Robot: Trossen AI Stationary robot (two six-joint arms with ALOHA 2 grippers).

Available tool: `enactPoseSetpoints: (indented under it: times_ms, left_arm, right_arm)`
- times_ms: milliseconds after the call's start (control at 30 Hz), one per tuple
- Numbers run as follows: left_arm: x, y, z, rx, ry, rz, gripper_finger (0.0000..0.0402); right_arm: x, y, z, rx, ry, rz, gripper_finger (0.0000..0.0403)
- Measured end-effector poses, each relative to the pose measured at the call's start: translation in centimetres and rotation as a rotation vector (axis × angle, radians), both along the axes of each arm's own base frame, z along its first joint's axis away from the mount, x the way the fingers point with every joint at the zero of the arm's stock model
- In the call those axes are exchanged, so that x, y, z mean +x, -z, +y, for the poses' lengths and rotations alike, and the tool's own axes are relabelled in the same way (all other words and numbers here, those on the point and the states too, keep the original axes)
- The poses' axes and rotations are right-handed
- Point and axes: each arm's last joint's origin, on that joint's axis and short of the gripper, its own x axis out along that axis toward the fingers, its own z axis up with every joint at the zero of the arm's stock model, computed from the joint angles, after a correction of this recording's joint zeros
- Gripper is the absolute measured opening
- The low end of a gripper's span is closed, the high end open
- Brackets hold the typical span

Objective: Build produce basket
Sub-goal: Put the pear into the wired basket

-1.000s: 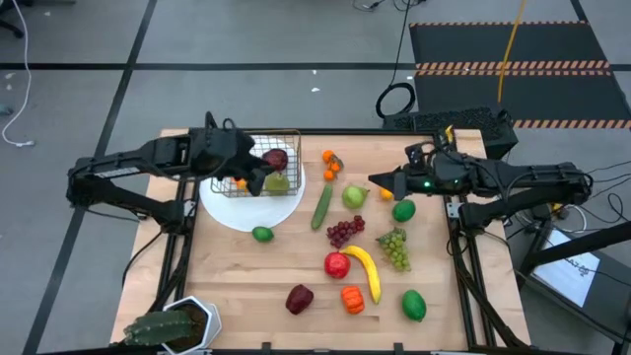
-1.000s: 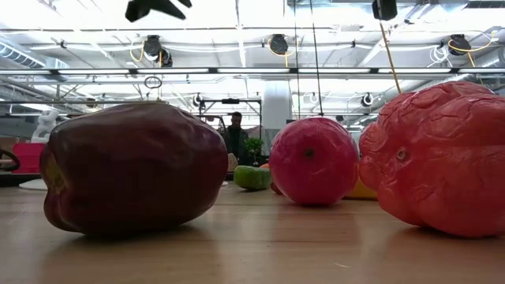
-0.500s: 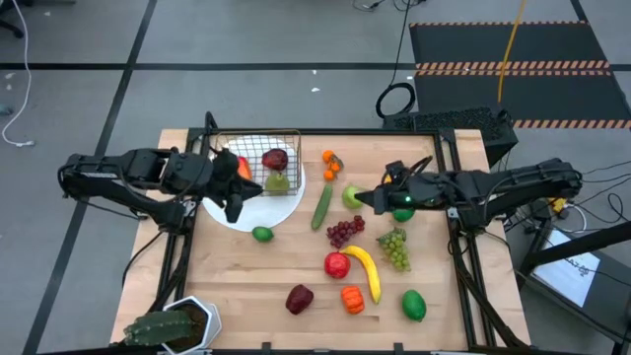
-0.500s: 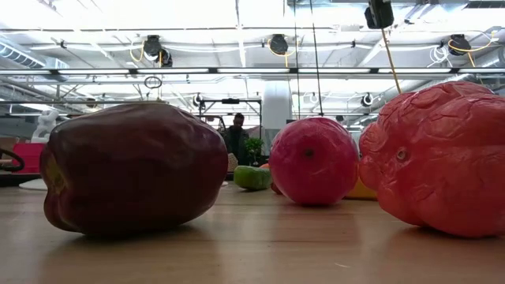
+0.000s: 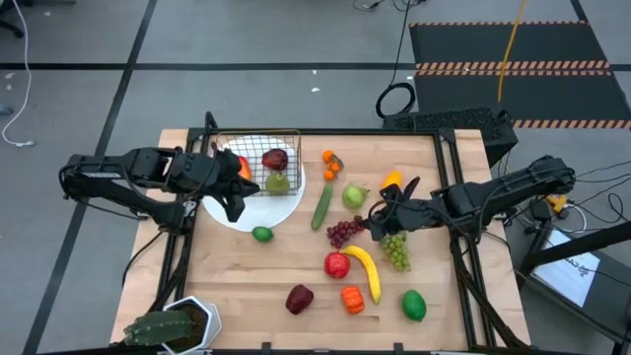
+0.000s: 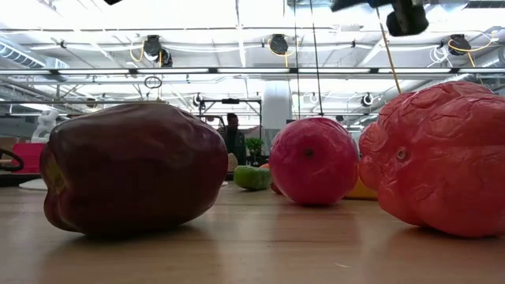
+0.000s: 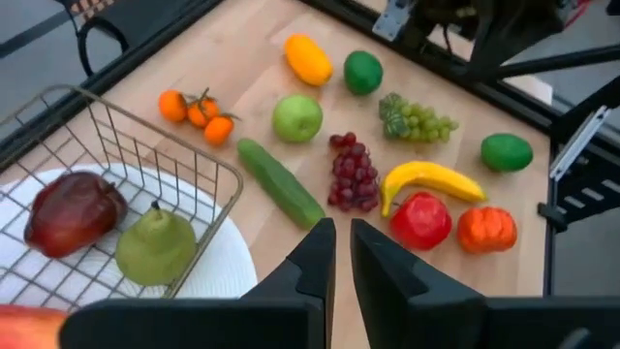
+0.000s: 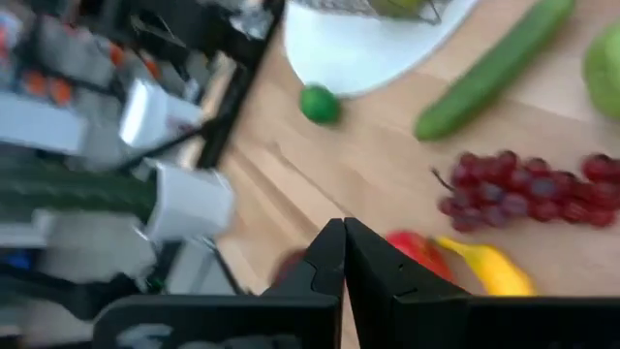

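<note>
The wire basket (image 5: pixel 266 148) stands on a white plate (image 5: pixel 284 209) at the far left. It holds a dark red apple (image 5: pixel 275 159), a green pear (image 5: pixel 277 181) and a red fruit (image 5: pixel 241 168). My left gripper (image 5: pixel 235 210) is nearly shut and empty, over the plate's left part beside the basket. My right gripper (image 5: pixel 372 224) is shut and empty, above the table between the purple grapes (image 5: pixel 341 233) and the green grapes (image 5: pixel 395 248). A cucumber (image 5: pixel 321 205), green apple (image 5: pixel 354 196), banana (image 5: pixel 365 268) and red apple (image 5: pixel 337 264) lie loose on the table.
Tangerines (image 5: pixel 331 164), a mango (image 5: pixel 391 180), a lime (image 5: pixel 261 234), a dark red pepper (image 5: pixel 299 298), an orange pepper (image 5: pixel 352 299) and a green fruit (image 5: pixel 413 305) lie on the table. A spiky potted plant (image 5: pixel 168 325) stands at the near left corner.
My left gripper has drawn back from over the basket toward the table's left and near edges, then stayed still. My right gripper has gone from beside the green apple toward the table's near edge, to above the grapes. The mango now shows where that arm was.
</note>
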Motion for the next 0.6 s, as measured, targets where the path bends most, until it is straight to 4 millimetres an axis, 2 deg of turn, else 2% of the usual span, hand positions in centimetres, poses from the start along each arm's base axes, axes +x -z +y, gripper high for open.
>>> enactPoseSetpoints:
  times_ms: [233,467,600]
  left_arm:
    - [0.3,0.2,0.0,-0.041,-0.064,-0.005,0.0035]
    - [0.7,0.4,0.4,-0.036,-0.119,-0.001,0.0035]
    - [0.9,0.5,0.6,-0.082,-0.171,-0.011,0.0035]
  right_arm:
    - [-0.1,0.9,-2.6,-0.179,-0.243,0.142,0.0020]
    - [-0.6,1.7,-5.9,-0.533,-0.559,0.269,0.0082]
    - [-1.0,3.5,-8.2,-0.599,-0.686,0.292,0.0124]
